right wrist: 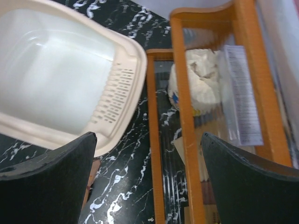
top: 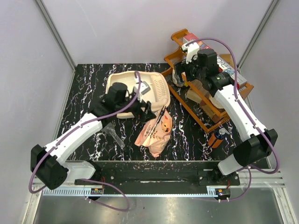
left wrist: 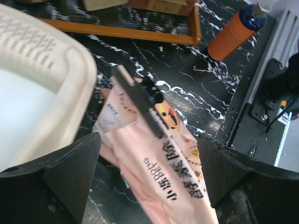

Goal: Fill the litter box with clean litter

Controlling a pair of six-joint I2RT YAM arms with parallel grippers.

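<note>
Worktop (top: 88,93) of black marbled finish, seen from above and from both wrists. Litter box (top: 122,80) lies at rear centre with its grille end toward the rack (top: 179,35). The left arm crosses its near wall and hides part of it. From the right wrist its floor shows pale and bare. Bag (top: 156,133) — pink-orange, printed — lies flat just beside the box's near wall, with a black clip (left wrist: 140,105) across its top; its contents are hidden. Left end effector (left wrist: 147,140) hangs over the bag, released, fingers spread wide to either side and gripping nothing. Right end effector (right wrist: 148,136) is likewise released, above the rack's left side; in the overhead view its fingers are hard to make out. Rack holds a white wrapped bundle (right wrist: 198,81) — not identifiable — and its far side is cut off in the wrist view. Orange bottle (top: 217,138) stands near the rack's near corner.
</note>
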